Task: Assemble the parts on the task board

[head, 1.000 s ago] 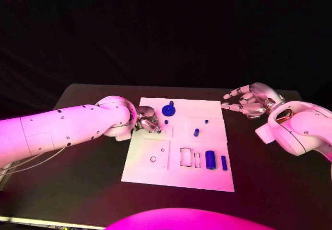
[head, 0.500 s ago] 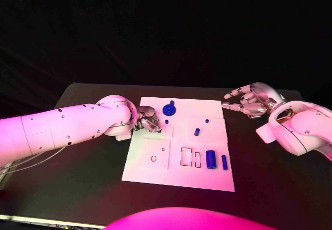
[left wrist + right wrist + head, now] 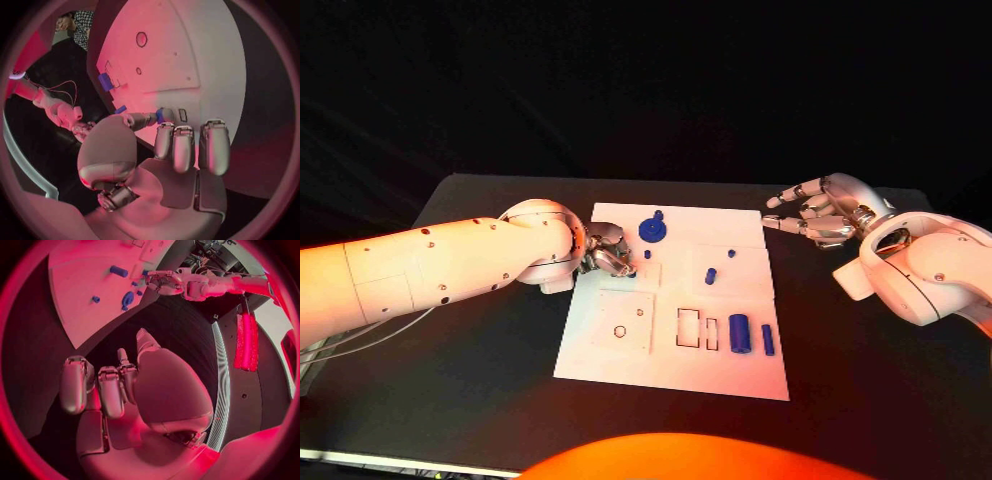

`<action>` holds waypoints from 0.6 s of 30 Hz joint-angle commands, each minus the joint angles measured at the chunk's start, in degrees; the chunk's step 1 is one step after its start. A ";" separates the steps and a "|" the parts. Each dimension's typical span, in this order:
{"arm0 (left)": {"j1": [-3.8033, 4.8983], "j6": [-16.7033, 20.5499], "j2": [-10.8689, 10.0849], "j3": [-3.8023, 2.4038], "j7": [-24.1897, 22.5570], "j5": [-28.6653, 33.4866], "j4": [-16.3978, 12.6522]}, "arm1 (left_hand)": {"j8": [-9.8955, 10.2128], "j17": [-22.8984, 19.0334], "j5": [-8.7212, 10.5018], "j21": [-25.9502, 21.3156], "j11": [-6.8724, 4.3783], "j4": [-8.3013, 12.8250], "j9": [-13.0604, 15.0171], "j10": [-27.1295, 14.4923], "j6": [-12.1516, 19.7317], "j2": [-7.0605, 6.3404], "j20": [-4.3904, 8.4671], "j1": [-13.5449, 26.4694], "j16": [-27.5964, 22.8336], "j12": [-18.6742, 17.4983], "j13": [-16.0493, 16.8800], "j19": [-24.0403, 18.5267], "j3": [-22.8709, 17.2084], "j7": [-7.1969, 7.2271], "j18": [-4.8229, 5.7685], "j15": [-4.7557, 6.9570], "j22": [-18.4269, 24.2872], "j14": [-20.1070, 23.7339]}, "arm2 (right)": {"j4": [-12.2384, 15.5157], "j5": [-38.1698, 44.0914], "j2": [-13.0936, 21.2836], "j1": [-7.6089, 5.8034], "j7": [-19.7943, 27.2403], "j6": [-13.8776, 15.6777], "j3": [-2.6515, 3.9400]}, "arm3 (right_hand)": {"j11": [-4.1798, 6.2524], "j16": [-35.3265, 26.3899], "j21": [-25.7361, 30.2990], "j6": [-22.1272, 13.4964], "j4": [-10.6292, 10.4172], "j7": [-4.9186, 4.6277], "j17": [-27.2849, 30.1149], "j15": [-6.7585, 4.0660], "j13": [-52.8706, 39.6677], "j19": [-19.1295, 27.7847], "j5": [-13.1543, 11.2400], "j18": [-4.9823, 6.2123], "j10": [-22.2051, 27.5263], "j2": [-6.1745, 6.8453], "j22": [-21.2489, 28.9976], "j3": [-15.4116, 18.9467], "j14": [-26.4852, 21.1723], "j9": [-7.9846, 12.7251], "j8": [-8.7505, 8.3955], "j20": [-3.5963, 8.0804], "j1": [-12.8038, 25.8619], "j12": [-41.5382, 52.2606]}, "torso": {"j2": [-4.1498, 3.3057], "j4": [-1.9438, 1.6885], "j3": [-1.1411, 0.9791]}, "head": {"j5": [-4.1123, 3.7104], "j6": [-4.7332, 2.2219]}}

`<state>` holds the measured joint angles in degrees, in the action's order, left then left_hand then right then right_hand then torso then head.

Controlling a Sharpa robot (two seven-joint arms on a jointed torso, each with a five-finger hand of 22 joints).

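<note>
A small blue part [image 3: 164,115] is pinched in the fingers of the left hand [image 3: 606,248] at the nine o'clock edge of the white board [image 3: 733,370]. It should be lowered upright into its hole. The right hand [image 3: 816,212], at three o'clock, is held loosely spread, holding nothing.

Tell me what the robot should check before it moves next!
1. Left robot hand has a part: cannot tell; something blue shows by its fingertips in the wrist view.
2. Right robot hand free: ok, fingers apart, nothing in it, off the board's far right corner.
3. Task board flat on the table: ok.
4. Big blue cylinder and thin pin waiting: ok, lying near the board's right edge.
5. Round blue part reachable: ok, near the far edge.
</note>
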<state>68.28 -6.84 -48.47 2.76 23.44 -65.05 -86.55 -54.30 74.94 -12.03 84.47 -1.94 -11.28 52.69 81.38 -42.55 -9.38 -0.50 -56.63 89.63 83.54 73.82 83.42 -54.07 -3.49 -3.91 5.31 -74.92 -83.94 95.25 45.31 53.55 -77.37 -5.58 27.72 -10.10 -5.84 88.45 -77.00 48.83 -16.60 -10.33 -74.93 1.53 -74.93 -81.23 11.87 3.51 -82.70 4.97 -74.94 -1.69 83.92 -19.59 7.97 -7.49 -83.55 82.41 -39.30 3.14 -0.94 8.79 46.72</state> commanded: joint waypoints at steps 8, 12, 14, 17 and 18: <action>-0.09 0.01 0.36 0.06 0.35 -0.63 0.03 | 0.22 15.06 -0.25 0.28 -0.04 8.82 -0.01 -0.26 -1.82 0.23 -0.31 -0.84 0.37 -0.14 0.06 0.15 -8.66 1.32 1.07 -0.12 -0.73 -6.06 | 0.10 0.00 0.03 0.06 0.73 -0.82 0.00 | 0.43 -0.21 0.20 0.30 0.03 0.02 -9.46 -0.32 -5.66 -0.02 -0.20 0.06 0.05 -0.61 -5.20 -0.26 4.73 -0.03 0.36 0.23 0.08 -0.14 | -0.02 0.01 -0.05 | -0.03 -0.05; -0.08 -0.42 0.63 0.08 0.51 -0.50 0.02 | 0.23 15.06 -0.27 0.26 -0.04 8.81 -0.01 -0.34 -1.87 0.21 -0.31 -0.90 0.37 -0.21 -0.11 0.12 -8.66 1.32 1.06 -0.12 -0.68 -6.06 | 0.12 -0.01 0.05 0.06 0.69 -0.83 0.00 | 0.43 -0.24 0.22 0.24 0.03 0.02 -9.38 -0.33 -5.65 -0.01 -0.21 0.06 0.06 -0.66 -5.20 -0.23 4.71 -0.01 0.42 0.24 0.23 -0.15 | -0.03 0.11 -0.14 | -0.02 -0.11; -0.07 -0.70 0.78 0.08 0.70 -0.06 0.09 | 0.22 15.06 -0.34 0.27 -0.05 8.78 0.01 -0.26 -2.03 0.13 -0.34 -1.02 0.37 -0.18 -0.02 0.13 -8.64 1.34 1.06 -0.11 -0.69 -6.06 | 0.12 -0.02 0.09 0.06 0.67 -0.82 0.00 | 0.43 -0.22 0.20 0.24 0.03 0.02 -9.44 -0.33 -5.70 -0.03 -0.21 0.06 0.02 -0.67 -5.22 -0.23 4.72 -0.01 0.43 0.24 0.24 -0.11 | -0.02 0.14 -0.09 | -0.09 -0.07; -0.05 -0.75 1.05 0.08 1.10 1.03 0.31 | 0.27 15.06 -0.93 0.25 -0.17 8.62 0.01 0.03 -2.77 -0.44 -0.43 -1.23 0.37 -0.12 0.23 0.12 -8.43 1.49 1.05 0.00 -0.65 -6.06 | 0.13 -0.05 0.16 0.06 0.64 -0.79 0.00 | 0.44 -0.22 0.22 0.24 0.03 0.02 -9.42 -0.33 -5.67 -0.02 -0.21 0.06 0.04 -0.67 -5.21 -0.23 4.72 -0.01 0.43 0.24 0.26 -0.13 | 0.01 0.03 -0.04 | -0.19 -0.03; -0.05 -0.70 1.12 0.07 1.20 1.31 0.36 | 0.35 15.06 -1.48 0.29 -0.25 8.55 0.00 0.14 -3.06 -0.70 -0.43 -1.24 0.37 -0.12 0.29 0.17 -8.37 1.58 1.07 0.06 -0.76 -6.06 | 0.14 -0.10 0.17 0.06 0.64 -0.79 0.00 | 0.44 -0.24 0.27 0.23 -0.01 0.02 -9.36 -0.33 -5.63 0.01 -0.21 0.08 0.07 -0.72 -5.17 -0.22 4.71 -0.01 0.46 0.25 0.36 -0.16 | 0.00 0.04 -0.05 | -0.19 -0.01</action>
<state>68.39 -6.78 -47.76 2.71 24.05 -65.09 -86.14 -54.31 74.94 -13.26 84.47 -1.93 -11.28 52.74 81.39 -43.20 -10.06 -0.63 -57.40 89.63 83.55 74.04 83.56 -54.07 -4.06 -3.90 5.31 -74.92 -83.94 95.30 45.18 53.68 -77.34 -5.56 27.68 -10.10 -5.84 88.45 -77.00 48.83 -16.60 -10.33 -74.91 1.53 -74.94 -81.23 11.87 3.51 -82.70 4.67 -74.92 -1.69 83.92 -19.59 8.20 -7.49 -83.24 82.41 -39.31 3.22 -1.03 8.67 46.64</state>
